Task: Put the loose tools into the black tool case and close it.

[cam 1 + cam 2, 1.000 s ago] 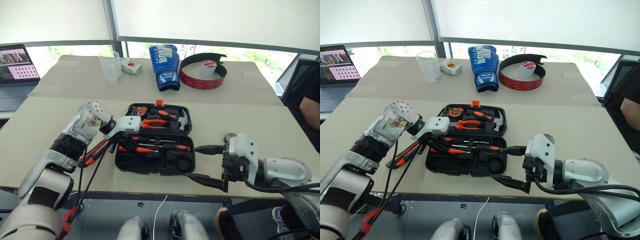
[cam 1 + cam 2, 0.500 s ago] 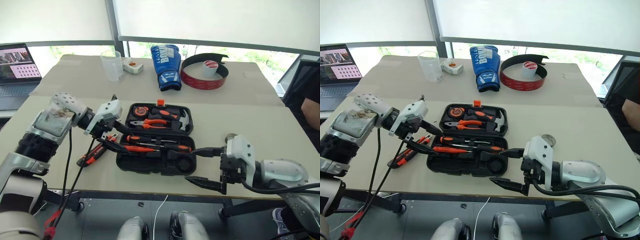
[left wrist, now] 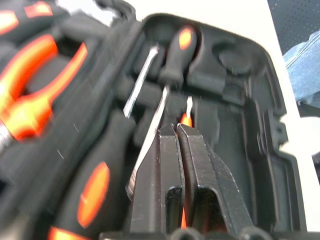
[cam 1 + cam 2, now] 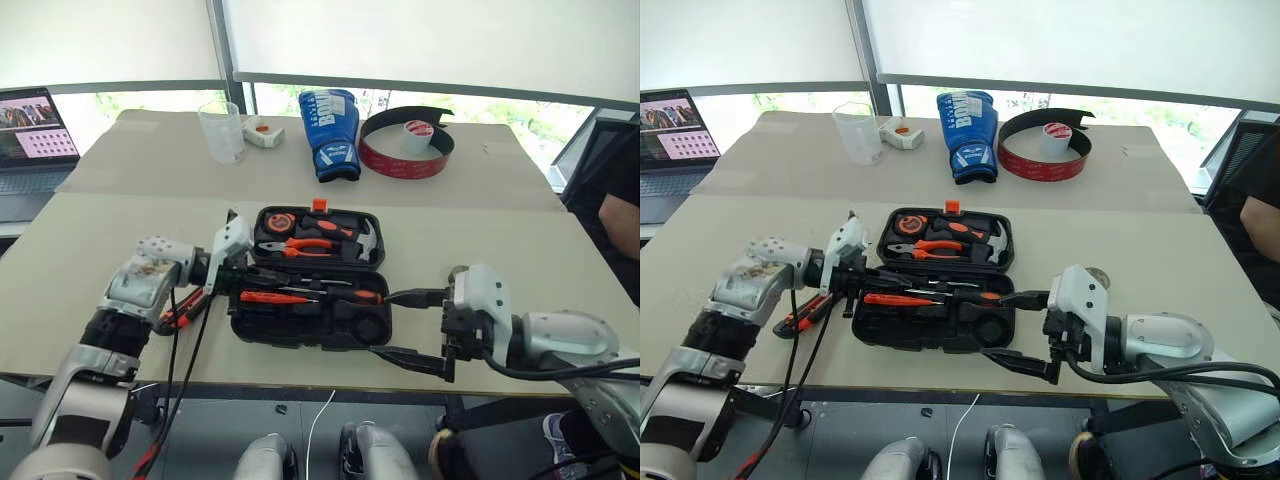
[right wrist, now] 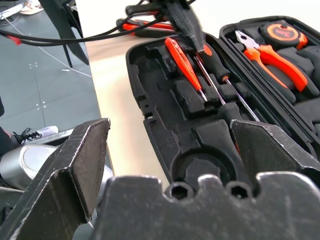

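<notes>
The black tool case (image 4: 300, 335) lies open in the middle of the table. In its front half lie a slim all-orange screwdriver (image 4: 272, 297) and two black-and-orange screwdrivers (image 3: 177, 55). My left gripper (image 4: 243, 284) is shut at the case's left end, its tips just over the orange screwdriver, holding nothing that I can see. An orange-black utility knife (image 4: 185, 308) lies on the table left of the case. My right gripper (image 4: 385, 324) stands open and empty at the case's front right corner. A small grey tape roll (image 4: 460, 272) sits just behind it.
The case's rear half holds orange pliers (image 4: 308, 246), a hammer and a tape measure. Beyond the table's left edge is a laptop, and at the back of the table are a clear cup (image 4: 221, 131), a blue glove (image 4: 330, 130) and a black-and-red band (image 4: 408, 160). A person sits at the right edge (image 4: 622, 215).
My left gripper swung out to the left and opened wide, then came back lower to the case's left end and shut. The right arm has not moved.
</notes>
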Robot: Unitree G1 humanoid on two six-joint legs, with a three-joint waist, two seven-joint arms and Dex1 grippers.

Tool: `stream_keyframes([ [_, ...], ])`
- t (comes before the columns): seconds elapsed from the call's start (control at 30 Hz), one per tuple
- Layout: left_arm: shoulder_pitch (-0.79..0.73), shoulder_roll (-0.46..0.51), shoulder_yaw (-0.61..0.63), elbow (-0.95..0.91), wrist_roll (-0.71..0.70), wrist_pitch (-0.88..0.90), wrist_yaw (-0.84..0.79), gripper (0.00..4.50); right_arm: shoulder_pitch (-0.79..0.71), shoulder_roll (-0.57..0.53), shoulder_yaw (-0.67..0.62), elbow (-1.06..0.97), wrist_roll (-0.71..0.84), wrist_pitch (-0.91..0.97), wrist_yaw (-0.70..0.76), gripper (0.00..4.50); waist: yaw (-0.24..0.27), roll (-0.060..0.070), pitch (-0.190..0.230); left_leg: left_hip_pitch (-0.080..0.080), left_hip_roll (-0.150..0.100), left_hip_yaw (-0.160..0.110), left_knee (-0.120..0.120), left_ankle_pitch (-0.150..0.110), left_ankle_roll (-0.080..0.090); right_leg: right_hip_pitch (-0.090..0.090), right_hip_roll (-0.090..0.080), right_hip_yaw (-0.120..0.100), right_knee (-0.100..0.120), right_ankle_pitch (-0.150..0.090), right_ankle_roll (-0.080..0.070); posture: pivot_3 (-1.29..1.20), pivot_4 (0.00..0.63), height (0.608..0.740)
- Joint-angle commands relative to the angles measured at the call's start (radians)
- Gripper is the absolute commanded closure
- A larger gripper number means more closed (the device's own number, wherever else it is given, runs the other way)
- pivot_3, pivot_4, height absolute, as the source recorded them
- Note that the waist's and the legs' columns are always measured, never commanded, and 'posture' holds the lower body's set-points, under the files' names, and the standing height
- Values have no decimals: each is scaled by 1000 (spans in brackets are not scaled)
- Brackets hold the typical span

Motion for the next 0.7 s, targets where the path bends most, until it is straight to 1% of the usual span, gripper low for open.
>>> stream_keyframes([
  [0.03, -6, 28, 3, -40, 30, -15, -15, 4427, -5, -4, -20, -14, 10, -7, -3, 0, 1, 0, 0, 0, 0, 0, 0, 0, 0, 0, 0, 0, 0, 0, 0, 0, 150, 727],
  [0.27, -12, 1, -16, 16, 98, -72, -1, 4427, -15, -3, -13, -9, 10, -7, -5, 0, 3, 0, 0, 0, 0, 0, 0, 0, 0, 0, -1, 0, 0, 0, 0, 0, 150, 727],
  [0.47, 0, -37, -30, -1, 117, -68, -1, 4427, -15, -6, -17, -15, 18, 0, -7, 0, 3, 0, 0, 0, 0, 0, 0, 0, 0, 1, -1, 0, 0, 0, 0, 0, 150, 727],
  [0.7, -5, -24, -7, 22, 126, -73, -7, 4427, -22, -10, -20, -12, 26, 4, -7, 0, 1, 0, 0, 0, 0, 0, 0, 0, 0, 1, -1, 0, 0, 0, 0, 0, 150, 727],
])
